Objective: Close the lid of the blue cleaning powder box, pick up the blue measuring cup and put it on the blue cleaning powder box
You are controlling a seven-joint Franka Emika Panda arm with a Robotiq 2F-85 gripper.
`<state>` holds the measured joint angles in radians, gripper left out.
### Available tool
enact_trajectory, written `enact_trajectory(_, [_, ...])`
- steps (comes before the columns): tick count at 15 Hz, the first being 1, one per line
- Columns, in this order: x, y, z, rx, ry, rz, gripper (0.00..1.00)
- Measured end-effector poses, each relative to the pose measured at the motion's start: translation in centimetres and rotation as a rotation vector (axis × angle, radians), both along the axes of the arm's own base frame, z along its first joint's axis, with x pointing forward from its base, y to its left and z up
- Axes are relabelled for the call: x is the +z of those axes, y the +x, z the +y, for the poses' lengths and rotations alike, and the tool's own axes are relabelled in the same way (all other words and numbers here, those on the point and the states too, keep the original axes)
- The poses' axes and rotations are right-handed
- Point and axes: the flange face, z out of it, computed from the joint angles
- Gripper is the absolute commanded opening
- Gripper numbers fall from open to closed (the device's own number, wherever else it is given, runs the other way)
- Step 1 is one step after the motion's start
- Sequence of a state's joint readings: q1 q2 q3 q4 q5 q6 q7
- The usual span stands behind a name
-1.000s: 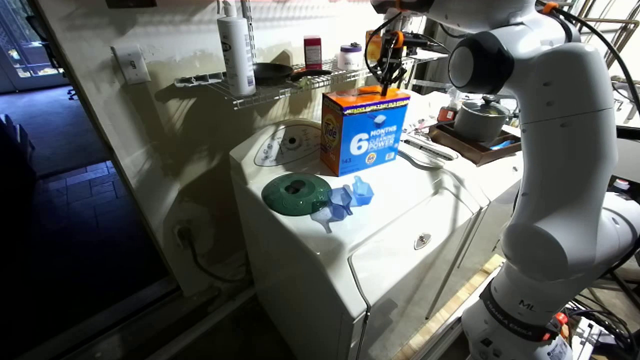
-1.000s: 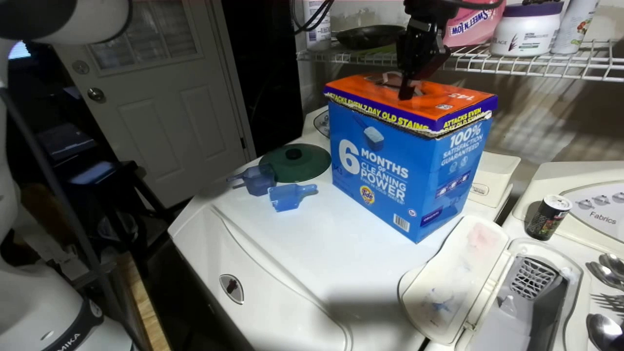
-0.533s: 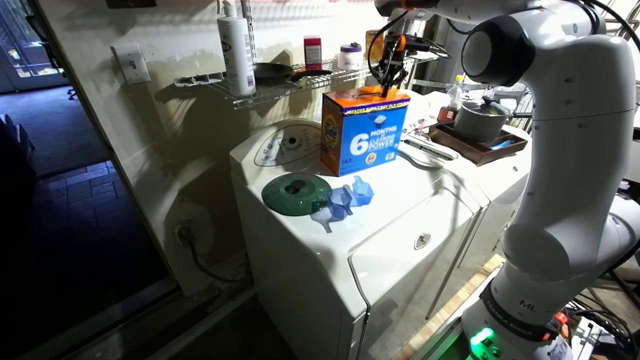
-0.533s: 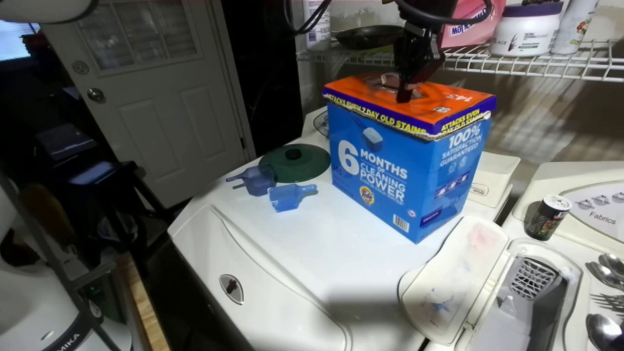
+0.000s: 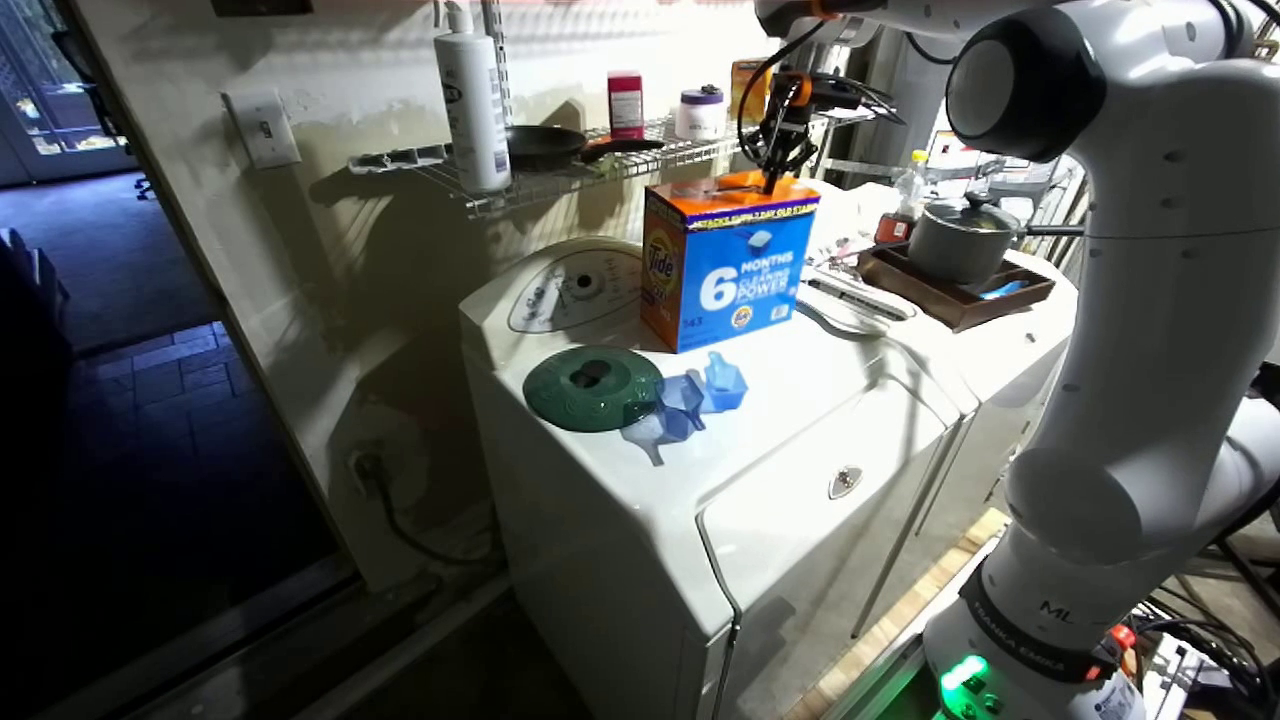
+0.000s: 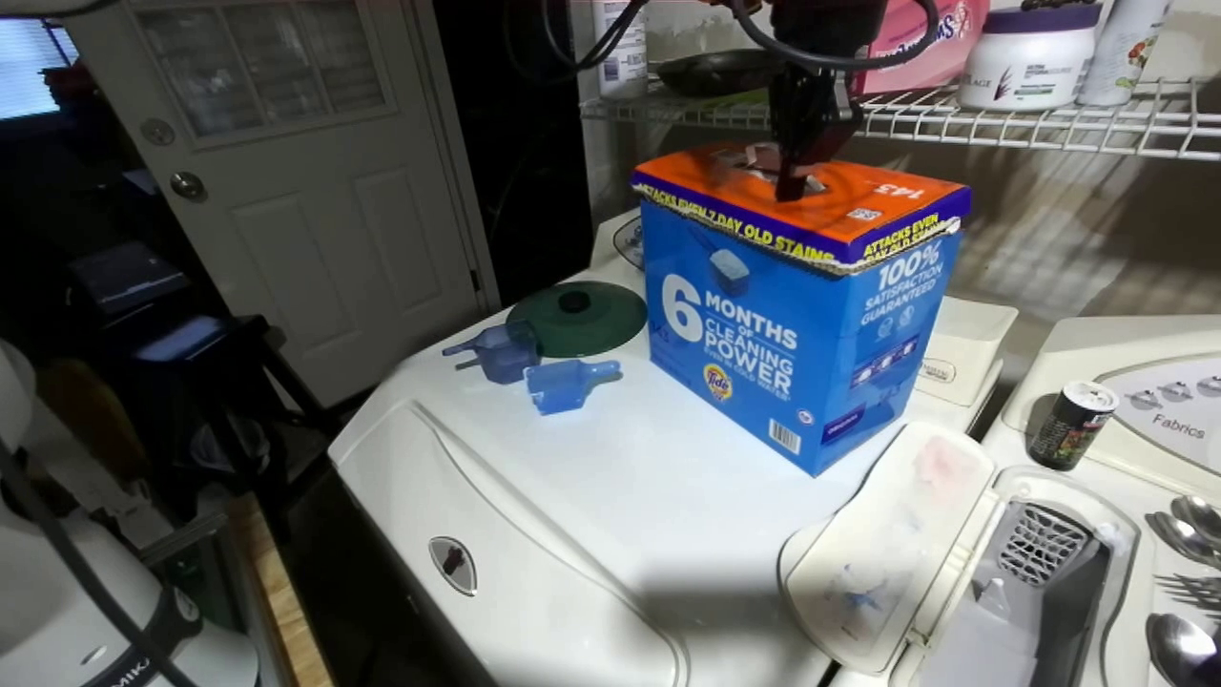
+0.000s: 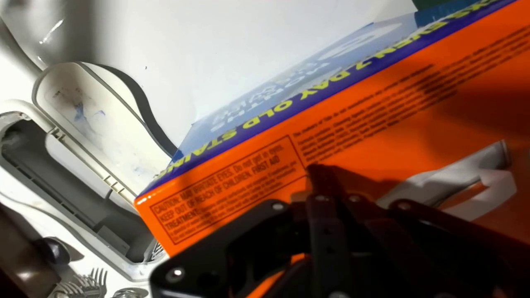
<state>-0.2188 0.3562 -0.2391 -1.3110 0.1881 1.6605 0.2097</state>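
Denting of orange cardboard lid [image 6: 836, 203] on blue cardboard box [image 6: 777, 324], near rear edge of white appliance [image 6: 620, 501], is being risked through overpressing by clenched black metal gripper [image 6: 791, 194]

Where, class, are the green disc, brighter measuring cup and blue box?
Green disc [image 6: 578, 330], in an exterior view: upper surface.
Brighter measuring cup [image 6: 560, 387], in an exterior view: bowl.
Blue box [image 6: 799, 303], in an exterior view: front.

White appliance top [image 6: 610, 506] | blue carton [image 6: 782, 324] | green disc [image 6: 596, 332] | blue cup [image 6: 560, 388] | another cup [image 6: 508, 355] (close by)
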Motion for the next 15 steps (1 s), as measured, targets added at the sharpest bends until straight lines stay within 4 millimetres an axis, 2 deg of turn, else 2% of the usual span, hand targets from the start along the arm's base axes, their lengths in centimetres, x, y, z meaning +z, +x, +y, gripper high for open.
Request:
enact_trajectory(2, [0.1,-0.3,0.2,0.002,-0.008,-0.014,0.01])
enact_trajectory(3, [0.3,-0.4,0.5,0.008,-0.015,-0.021,0.2])
enact_trajectory(5, [0.5,-0.7,0.9,0.031,-0.038,-0.038,0.31])
enact_trajectory(14, [1.0,-1.1,4.9,0.124,-0.115,-0.124,0.94])
enact_trajectory(15, [1.1,-1.2,5.3,0.132,-0.119,-0.131,0.98])
